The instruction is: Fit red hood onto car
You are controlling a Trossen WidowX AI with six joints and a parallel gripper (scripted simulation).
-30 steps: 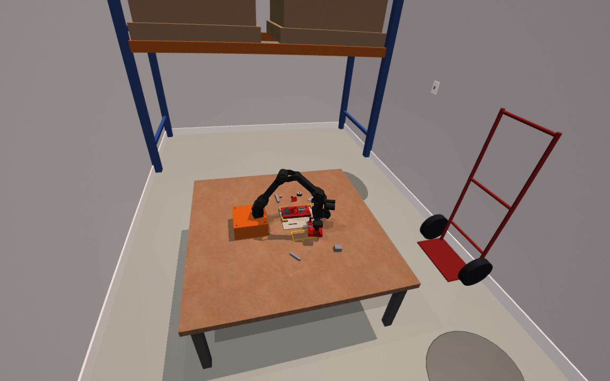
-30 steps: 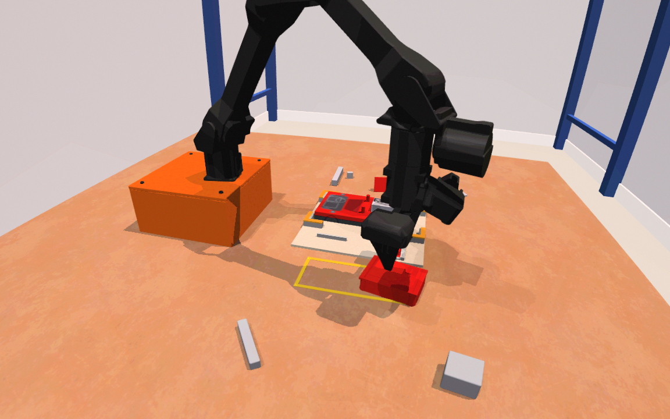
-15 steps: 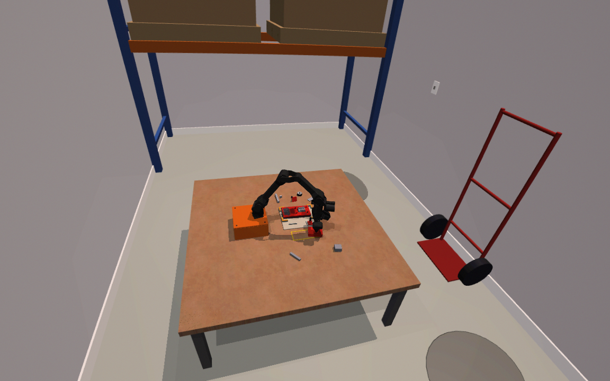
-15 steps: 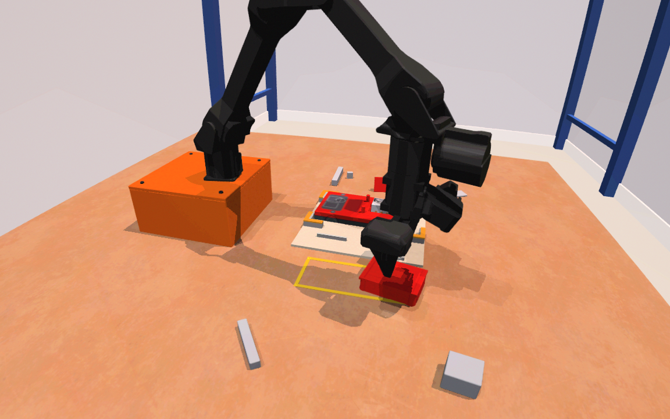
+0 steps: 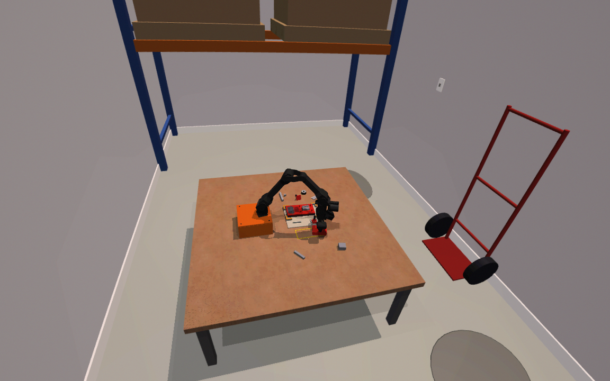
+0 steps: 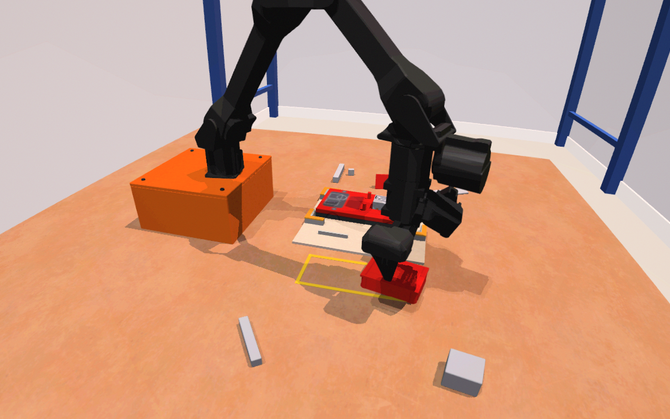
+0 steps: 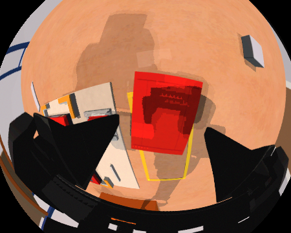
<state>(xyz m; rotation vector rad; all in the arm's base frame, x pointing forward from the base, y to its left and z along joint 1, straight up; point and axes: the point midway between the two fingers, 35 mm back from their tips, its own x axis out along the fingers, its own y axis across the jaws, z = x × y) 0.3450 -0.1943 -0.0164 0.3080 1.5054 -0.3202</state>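
Observation:
The red hood (image 5: 320, 233) (image 6: 411, 285) (image 7: 167, 103) lies flat on the table, over the right end of a yellow outlined rectangle (image 6: 327, 259) (image 7: 163, 180). My gripper (image 5: 317, 223) (image 6: 389, 274) (image 7: 163, 125) is open and empty. It points straight down just over the hood, with one finger to each side of it in the wrist view. The red car chassis (image 5: 299, 209) (image 6: 350, 203) (image 7: 59, 120) sits in its jig on a beige base plate (image 6: 316, 239) (image 7: 98, 99), just behind the hood. The arm hides part of the chassis.
The arm's orange base box (image 5: 252, 222) (image 6: 191, 203) stands left of the jig. A grey bar (image 5: 299, 254) (image 6: 250, 341) and a grey cube (image 5: 341, 245) (image 6: 463, 372) (image 7: 253, 51) lie in front of the hood. Small loose parts (image 6: 338, 171) lie behind the jig.

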